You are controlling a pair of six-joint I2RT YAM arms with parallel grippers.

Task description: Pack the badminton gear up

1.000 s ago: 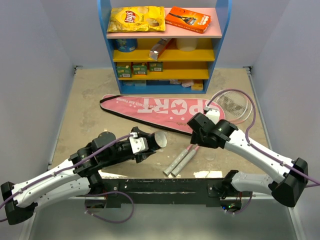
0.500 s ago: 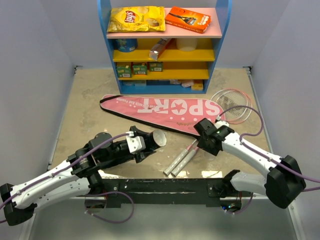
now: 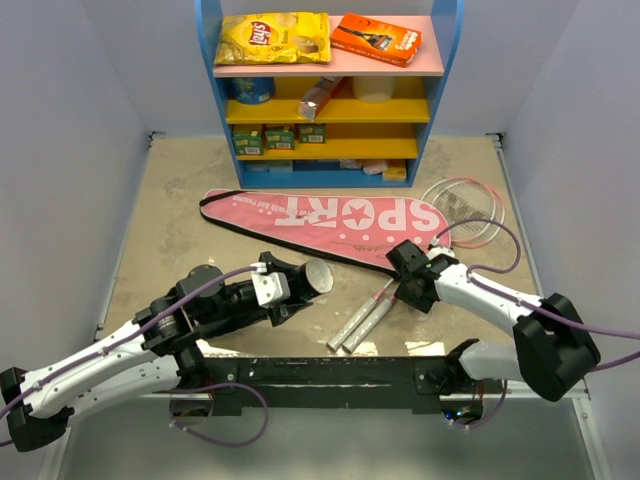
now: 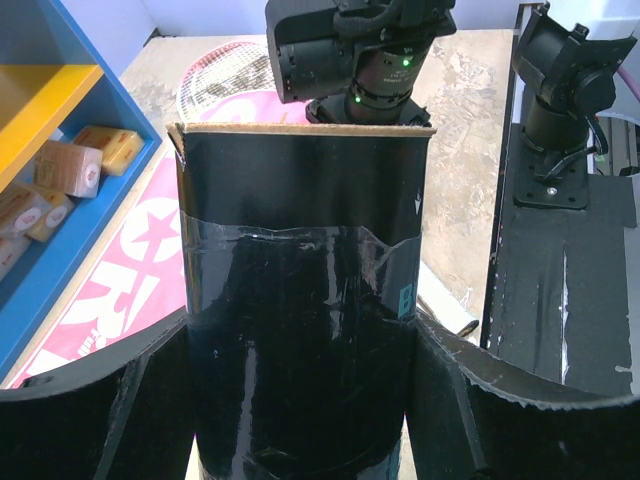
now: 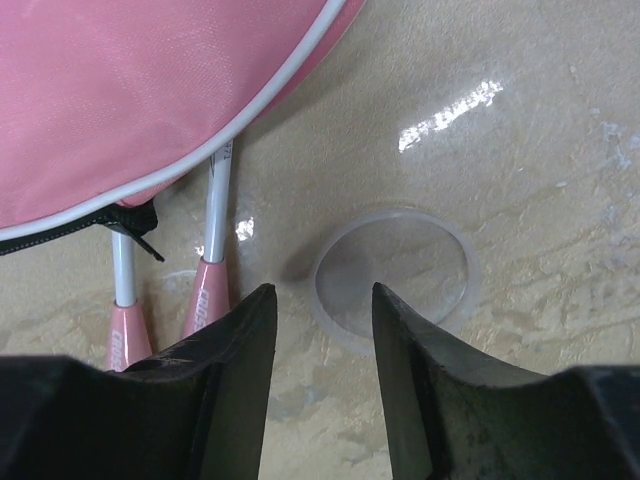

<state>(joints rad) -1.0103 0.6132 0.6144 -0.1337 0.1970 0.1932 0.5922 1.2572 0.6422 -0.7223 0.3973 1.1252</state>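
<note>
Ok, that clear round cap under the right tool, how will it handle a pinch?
Probably light and thin: the table shows through the cap. Lying flat, it may skid rather than lift. Its rim likely flexes when pinched.

"SPORT" in white on the pink bag [image 3: 322, 224]; "Lay's" on the yellow crisp packet [image 3: 272, 38]
</note>
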